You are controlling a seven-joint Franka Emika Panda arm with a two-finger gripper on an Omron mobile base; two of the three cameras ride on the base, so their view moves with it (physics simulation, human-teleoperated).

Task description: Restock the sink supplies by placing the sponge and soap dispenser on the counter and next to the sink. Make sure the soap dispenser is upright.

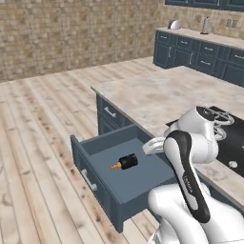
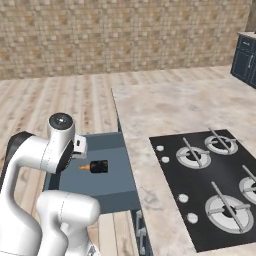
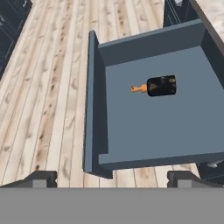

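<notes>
Black bottle with the orange pump, so the soap dispenser (image 3: 161,85), is lying flat on its side on the floor of an open blue drawer (image 3: 153,131), a bit above centre of the hand view, pump pointing toward the left of the frame. In the left base view it sits mid-frame, in the right base view just left of centre, and it's alone in there as far as I can see, well apart from the drawer walls. No sponge that I can make out. The gripper (image 3: 112,177) hangs above the drawer with its two dark tips at the bottom corners of the hand view, spread wide with nothing between them, well apart from the bottle. The marbled tabletop (image 1: 157,95) next to the drawer is the one with the black gas hob (image 2: 210,185), so my guess is the sink is somewhere else and this bottle has a trip ahead of it. What could go wrong from here: the bottle is round and on its side, so if the fingers come down off-centre or along its length it'll probably roll or squirt away across the drawer floor. Grabbing by the skinny pump looks dicey too. And since it has to end up standing, a sideways grasp means the wrist needs to rotate later, otherwise it gets set down flat or tips over. Front wall of the drawer could also catch a finger on the way down.
</notes>
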